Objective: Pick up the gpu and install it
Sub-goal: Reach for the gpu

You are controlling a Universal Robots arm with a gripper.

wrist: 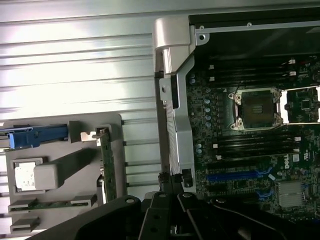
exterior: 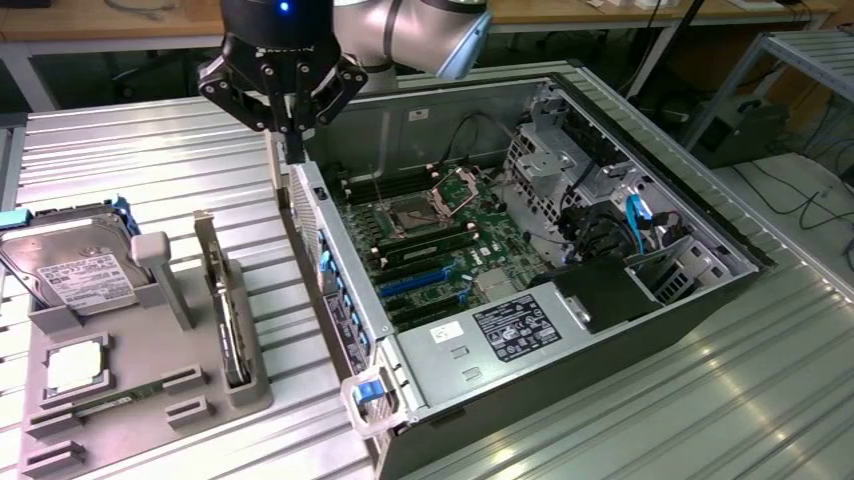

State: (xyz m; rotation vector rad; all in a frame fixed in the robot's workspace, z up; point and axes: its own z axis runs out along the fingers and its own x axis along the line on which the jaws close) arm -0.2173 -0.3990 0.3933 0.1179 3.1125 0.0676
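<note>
The gpu point(exterior: 222, 300) stands on edge in a slot of the grey holder point(exterior: 147, 390), a thin green card with a silver bracket at its far end; the wrist view shows it as a narrow green strip point(wrist: 106, 165). My gripper point(exterior: 287, 140) hangs shut with nothing in it above the rear wall of the open computer case point(exterior: 334, 290), up and toward the exterior view's right of the gpu and apart from it. Its black fingers point(wrist: 165, 215) sit pressed together in the wrist view. The motherboard's blue card slots point(exterior: 420, 285) lie bare inside the case.
The holder also carries a silver hard drive point(exterior: 74, 265), a square processor point(exterior: 76, 365) and a memory stick point(exterior: 100, 405). Inside the case are the processor socket point(exterior: 434, 205), drive cages point(exterior: 561, 150) and cables point(exterior: 634, 225). Everything rests on a ribbed metal table point(exterior: 160, 160).
</note>
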